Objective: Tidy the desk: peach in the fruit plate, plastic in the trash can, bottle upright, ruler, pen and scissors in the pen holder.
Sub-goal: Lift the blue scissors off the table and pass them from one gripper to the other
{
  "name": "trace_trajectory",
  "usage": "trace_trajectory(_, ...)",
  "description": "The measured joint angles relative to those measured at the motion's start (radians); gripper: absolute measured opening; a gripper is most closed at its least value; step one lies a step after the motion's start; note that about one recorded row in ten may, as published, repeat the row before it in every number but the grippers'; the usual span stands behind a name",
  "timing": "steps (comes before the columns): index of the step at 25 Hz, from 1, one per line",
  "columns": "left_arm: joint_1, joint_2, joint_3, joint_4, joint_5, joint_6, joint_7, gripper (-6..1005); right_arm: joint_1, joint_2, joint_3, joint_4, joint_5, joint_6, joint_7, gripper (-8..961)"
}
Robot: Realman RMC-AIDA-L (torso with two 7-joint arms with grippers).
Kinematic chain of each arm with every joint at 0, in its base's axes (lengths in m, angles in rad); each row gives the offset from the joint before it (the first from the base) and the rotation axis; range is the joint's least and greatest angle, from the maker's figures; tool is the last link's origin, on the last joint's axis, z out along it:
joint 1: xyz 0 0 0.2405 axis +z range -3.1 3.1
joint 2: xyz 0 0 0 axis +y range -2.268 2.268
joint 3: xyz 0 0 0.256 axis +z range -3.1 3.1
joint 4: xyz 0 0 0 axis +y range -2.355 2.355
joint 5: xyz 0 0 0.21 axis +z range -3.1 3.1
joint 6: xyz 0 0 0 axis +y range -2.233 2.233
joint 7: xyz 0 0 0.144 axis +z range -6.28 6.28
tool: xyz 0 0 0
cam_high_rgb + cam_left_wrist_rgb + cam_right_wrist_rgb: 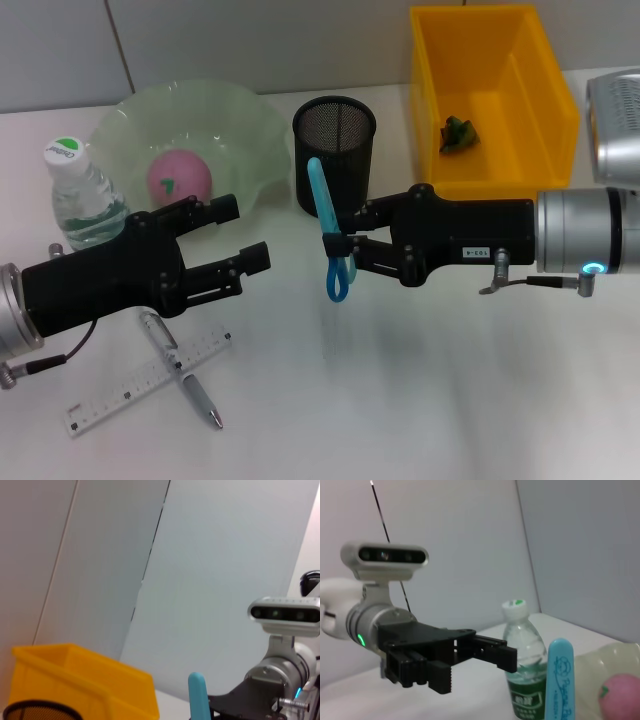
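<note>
Scissors [331, 235], blue-handled, are clamped in the right gripper [345, 246], held upright just in front of the mesh pen holder [334, 152]. Step in hand is judged the scissors' handover to the left gripper. Left gripper [238, 236] hangs spread wide, holding nothing, above ruler [148, 381] and pen [183, 372], both not yet stowed.

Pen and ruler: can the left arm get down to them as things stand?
Probably yes. The left gripper is open and holds nothing, and the pen lies crossed over the ruler on bare table just below it. The right gripper holds the scissors off to the side.
</note>
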Motion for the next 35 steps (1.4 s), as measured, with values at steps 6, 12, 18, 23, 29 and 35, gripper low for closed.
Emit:
trace_trajectory(6,0.000,-0.002,0.028,-0.009,-0.039,0.020,0.019,798,-0.003,0.000,0.055,0.043,0.009,-0.055,-0.002,246)
trace_trajectory(12,-0.012,-0.003,0.038,-0.040,-0.064,0.026,0.047,797,-0.003,0.000,0.061,0.067,0.019,-0.067,-0.007,248)
trace_trajectory(18,-0.014,-0.003,0.042,-0.041,-0.068,0.026,0.047,797,-0.002,0.000,0.062,0.076,0.021,-0.084,-0.009,249)
trace_trajectory(23,-0.021,-0.003,0.043,-0.041,-0.069,0.022,0.047,797,0.000,0.000,0.063,0.078,0.035,-0.090,-0.019,250)
trace_trajectory(29,-0.026,-0.004,0.043,-0.045,-0.078,0.017,0.061,796,0.002,0.000,0.064,0.118,0.075,-0.092,-0.072,252)
trace_trajectory(35,-0.028,-0.005,0.043,-0.054,-0.091,0.011,0.074,796,-0.003,0.000,0.075,0.149,0.112,-0.093,-0.119,253)
